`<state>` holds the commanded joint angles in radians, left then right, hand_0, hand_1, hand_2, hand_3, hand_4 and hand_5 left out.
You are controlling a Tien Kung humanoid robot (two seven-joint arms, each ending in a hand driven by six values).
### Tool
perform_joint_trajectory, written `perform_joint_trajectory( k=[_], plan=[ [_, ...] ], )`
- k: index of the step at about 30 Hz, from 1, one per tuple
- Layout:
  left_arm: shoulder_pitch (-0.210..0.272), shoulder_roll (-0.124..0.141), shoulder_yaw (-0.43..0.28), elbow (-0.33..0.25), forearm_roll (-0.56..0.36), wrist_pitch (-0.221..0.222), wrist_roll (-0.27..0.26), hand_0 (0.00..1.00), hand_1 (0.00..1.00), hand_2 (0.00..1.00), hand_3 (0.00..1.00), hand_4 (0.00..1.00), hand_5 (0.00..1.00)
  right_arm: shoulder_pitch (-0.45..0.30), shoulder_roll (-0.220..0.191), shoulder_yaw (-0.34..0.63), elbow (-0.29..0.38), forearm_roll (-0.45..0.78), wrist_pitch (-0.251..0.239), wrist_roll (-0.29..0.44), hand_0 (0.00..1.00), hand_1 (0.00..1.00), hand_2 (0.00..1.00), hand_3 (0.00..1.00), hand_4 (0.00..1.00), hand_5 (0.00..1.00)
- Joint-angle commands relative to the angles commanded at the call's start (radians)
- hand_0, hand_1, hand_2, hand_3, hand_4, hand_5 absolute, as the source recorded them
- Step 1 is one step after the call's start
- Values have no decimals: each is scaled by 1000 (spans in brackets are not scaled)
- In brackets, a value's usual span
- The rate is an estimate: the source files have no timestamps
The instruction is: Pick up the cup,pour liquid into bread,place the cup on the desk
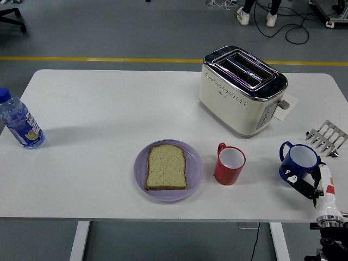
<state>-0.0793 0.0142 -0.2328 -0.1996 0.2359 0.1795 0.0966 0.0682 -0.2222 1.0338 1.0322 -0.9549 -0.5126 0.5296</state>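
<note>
Right hand is clamped on the blue cup at the table's near right corner, upright; bread lies on the purple plate near the front edge.

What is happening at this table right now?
The robot's right hand holds the blue cup upright at the table's right edge. A bread slice lies on a purple plate, with a red cup beside it. A toaster stands behind and a bottle at the far left. No left hand shows.
</note>
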Motion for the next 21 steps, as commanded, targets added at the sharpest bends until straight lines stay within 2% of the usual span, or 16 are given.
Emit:
perform_joint_trajectory(
  k=[21],
  plan=[
    [-8, -1, -10, 0, 4, 0, 0, 633, 639, 650, 503, 239, 863, 29, 15, -2, -46, 7, 4, 12, 619, 553, 638, 672, 625, 48]
  ],
)
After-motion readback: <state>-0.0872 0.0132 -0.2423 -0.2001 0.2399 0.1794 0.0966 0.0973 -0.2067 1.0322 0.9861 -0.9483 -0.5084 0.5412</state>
